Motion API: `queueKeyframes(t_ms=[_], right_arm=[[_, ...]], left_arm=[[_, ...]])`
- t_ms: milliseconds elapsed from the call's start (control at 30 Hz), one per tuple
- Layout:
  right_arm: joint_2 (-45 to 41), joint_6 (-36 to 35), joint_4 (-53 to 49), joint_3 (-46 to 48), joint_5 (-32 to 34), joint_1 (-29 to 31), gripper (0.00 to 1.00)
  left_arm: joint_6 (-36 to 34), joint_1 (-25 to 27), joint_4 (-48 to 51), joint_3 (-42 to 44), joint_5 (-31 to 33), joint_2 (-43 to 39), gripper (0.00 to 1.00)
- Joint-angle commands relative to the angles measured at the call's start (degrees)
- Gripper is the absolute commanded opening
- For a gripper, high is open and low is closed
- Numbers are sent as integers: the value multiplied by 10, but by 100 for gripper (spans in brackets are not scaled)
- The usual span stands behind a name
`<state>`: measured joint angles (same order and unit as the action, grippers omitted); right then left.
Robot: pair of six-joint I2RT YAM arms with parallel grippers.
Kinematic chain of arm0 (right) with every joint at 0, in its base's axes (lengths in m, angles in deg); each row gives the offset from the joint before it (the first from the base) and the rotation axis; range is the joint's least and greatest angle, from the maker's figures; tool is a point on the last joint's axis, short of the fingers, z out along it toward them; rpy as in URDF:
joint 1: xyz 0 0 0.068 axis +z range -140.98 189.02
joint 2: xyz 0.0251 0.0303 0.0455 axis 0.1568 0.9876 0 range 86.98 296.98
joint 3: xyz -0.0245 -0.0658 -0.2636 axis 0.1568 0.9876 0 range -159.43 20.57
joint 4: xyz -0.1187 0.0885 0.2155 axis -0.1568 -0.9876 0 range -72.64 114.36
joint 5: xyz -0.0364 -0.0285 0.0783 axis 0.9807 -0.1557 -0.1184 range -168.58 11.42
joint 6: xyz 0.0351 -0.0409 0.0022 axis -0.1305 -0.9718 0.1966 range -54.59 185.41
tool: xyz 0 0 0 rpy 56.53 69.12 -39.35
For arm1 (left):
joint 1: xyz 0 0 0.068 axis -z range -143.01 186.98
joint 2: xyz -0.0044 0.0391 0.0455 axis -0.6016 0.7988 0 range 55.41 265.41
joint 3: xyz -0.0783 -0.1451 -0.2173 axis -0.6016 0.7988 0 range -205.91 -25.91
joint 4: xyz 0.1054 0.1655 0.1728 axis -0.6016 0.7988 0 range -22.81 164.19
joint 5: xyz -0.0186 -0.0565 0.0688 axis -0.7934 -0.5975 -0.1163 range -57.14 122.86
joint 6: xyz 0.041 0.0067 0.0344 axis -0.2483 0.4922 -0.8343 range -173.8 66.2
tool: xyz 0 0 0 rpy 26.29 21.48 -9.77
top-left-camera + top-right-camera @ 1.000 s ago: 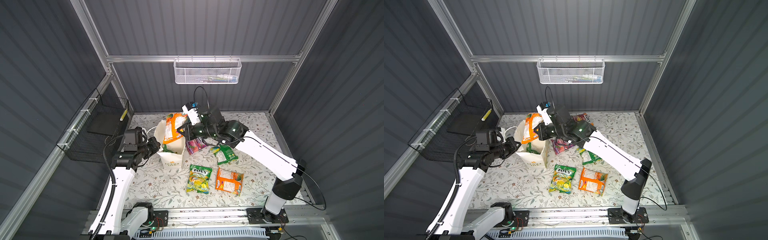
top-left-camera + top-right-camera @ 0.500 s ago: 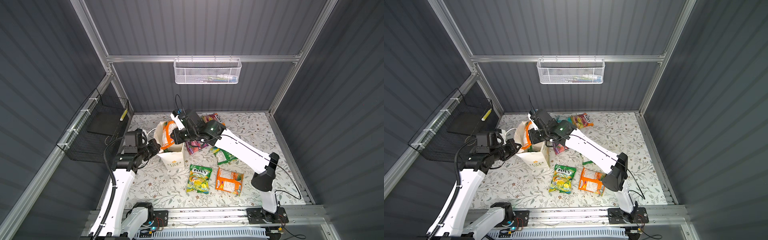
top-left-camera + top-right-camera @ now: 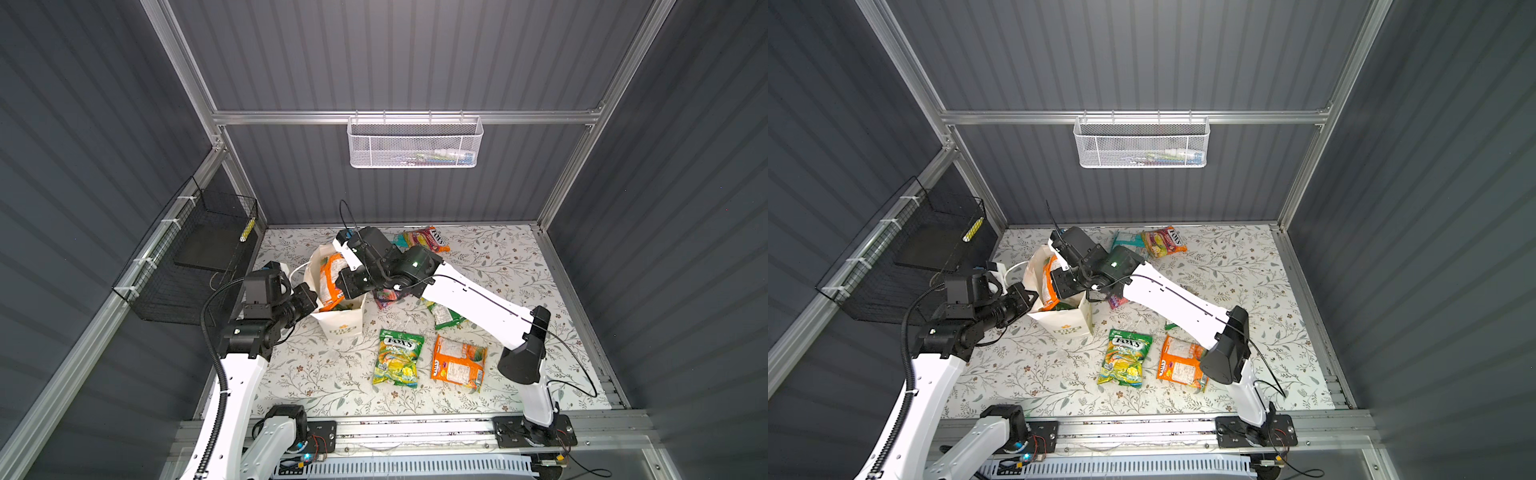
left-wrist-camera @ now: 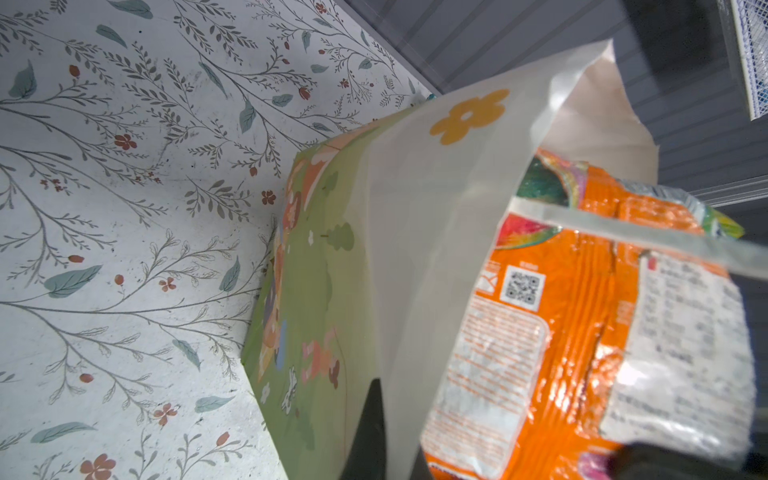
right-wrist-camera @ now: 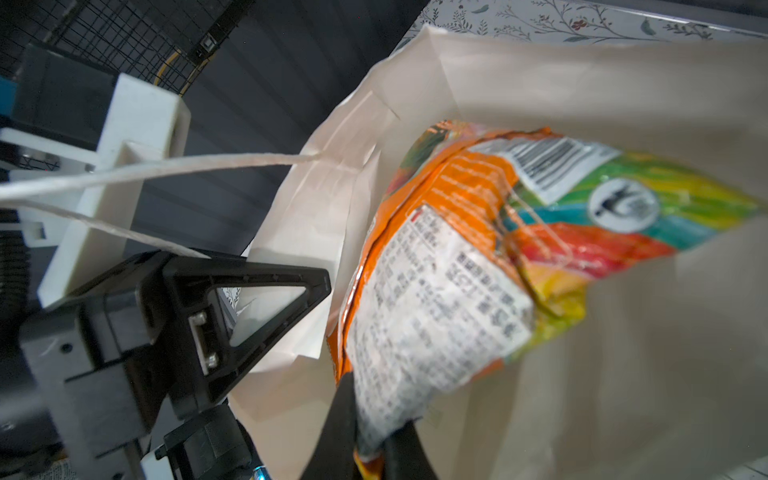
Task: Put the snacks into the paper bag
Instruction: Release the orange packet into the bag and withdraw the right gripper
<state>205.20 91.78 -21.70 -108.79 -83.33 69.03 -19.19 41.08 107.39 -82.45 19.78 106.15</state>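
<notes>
The right gripper (image 5: pixel 371 446) is pinching an orange packet (image 5: pixel 436 291), which is sinking half-hidden into the bag (image 3: pixel 343 328). The left gripper (image 3: pixel 311 296) is clamping the bag's rim, its fingertips barely showing.

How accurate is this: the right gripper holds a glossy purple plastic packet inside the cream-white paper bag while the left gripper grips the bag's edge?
Wrong colour: the right wrist view shows the glossy packet in the right gripper is orange, not purple. The cream-white paper bag and left gripper are as stated.
</notes>
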Motion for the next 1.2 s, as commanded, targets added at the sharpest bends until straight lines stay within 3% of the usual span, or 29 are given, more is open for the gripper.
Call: queueKeyframes(t_ms=[0,133,267,533,733,867,1000,1167], right_arm=[[8,-5,5,-20,-6,3,2],[5,-9,8,-21,-3,5,9],[-7,-15,8,-24,-1,6,27],[-59,-37,35,7,-15,6,39],[-146,-73,37,54,28,3,62],[-231,-83,71,147,64,-12,75],[-334,-62,138,294,88,-49,83],[-416,7,220,465,67,-146,89]], left_arm=[[-17,0,-20,1,-10,-9,0],[-19,-1,-18,1,-12,-4,0],[-25,-2,-13,-3,-9,1,0],[-24,-17,-12,0,-20,13,0],[-19,-17,-15,11,-29,31,0],[-49,-16,19,-19,-37,38,0],[-34,-16,10,15,-12,-7,0],[-53,-11,50,10,47,-44,0]])
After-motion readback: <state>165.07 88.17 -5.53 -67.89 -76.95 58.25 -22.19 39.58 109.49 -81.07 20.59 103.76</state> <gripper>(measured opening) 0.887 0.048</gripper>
